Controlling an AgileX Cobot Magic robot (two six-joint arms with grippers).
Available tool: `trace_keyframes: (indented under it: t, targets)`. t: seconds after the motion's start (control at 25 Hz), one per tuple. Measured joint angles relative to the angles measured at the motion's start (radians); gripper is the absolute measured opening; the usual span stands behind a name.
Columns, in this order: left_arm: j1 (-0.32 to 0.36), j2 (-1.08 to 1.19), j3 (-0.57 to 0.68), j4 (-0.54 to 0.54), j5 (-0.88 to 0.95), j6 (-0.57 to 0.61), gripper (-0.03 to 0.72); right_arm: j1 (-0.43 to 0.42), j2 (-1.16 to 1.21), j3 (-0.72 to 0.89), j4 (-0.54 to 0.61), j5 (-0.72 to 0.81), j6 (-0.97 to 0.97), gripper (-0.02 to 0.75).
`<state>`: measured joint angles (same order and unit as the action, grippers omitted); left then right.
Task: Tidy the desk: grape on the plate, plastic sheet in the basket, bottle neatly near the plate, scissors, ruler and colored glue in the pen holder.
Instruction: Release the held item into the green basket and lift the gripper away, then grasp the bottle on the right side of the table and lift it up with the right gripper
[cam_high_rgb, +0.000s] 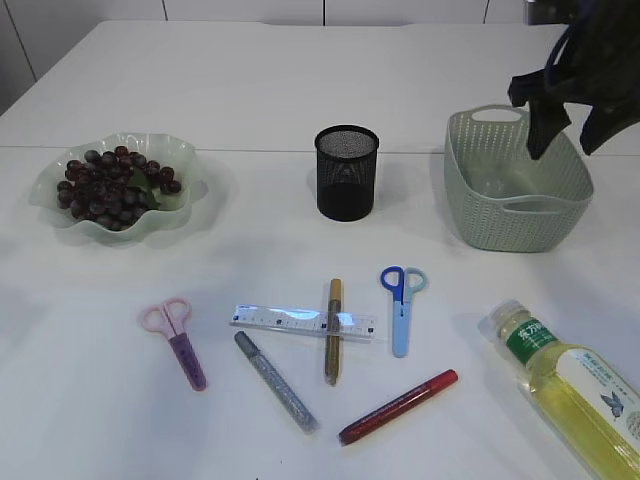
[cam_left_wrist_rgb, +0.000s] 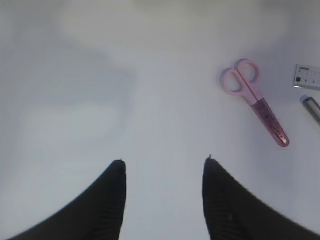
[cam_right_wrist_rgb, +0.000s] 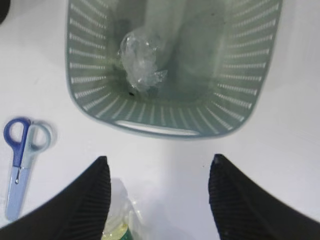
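The grapes (cam_high_rgb: 110, 185) lie on the green plate (cam_high_rgb: 45, 195) at the left. The crumpled plastic sheet (cam_right_wrist_rgb: 141, 61) rests inside the basket (cam_high_rgb: 515, 215). My right gripper (cam_high_rgb: 572, 140) hangs open and empty above the basket, its jaws (cam_right_wrist_rgb: 160, 159) wide apart. The bottle (cam_high_rgb: 575, 390) lies on its side at the front right. Pink scissors (cam_high_rgb: 178, 340), blue scissors (cam_high_rgb: 402, 305), the clear ruler (cam_high_rgb: 290, 322) and silver (cam_high_rgb: 275, 382), gold (cam_high_rgb: 333, 330) and red (cam_high_rgb: 398, 407) glue pens lie in front of the black pen holder (cam_high_rgb: 347, 172). My left gripper (cam_left_wrist_rgb: 165, 161) is open over bare table.
The gold glue pen lies across the ruler. In the left wrist view the pink scissors (cam_left_wrist_rgb: 255, 100) and the ruler's end (cam_left_wrist_rgb: 307, 76) sit to the right of the fingers. The bottle's neck (cam_right_wrist_rgb: 117, 227) shows beside my right gripper's left finger.
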<state>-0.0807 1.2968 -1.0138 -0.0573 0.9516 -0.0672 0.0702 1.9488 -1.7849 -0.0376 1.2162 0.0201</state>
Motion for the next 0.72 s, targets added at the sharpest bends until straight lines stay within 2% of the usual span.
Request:
trace_keyframes:
  t: [0.28, 0.72]
  targets:
    - [0.0, 0.0, 0.0, -0.002, -0.021, 0.0, 0.362, 0.0, -0.144, 0.144, 0.03, 0.007, -0.074, 0.489]
    - [0.0, 0.003, 0.0, -0.014, -0.023, 0.0, 0.363, 0.002, -0.44, 0.577, 0.077, 0.007, -0.16, 0.49]
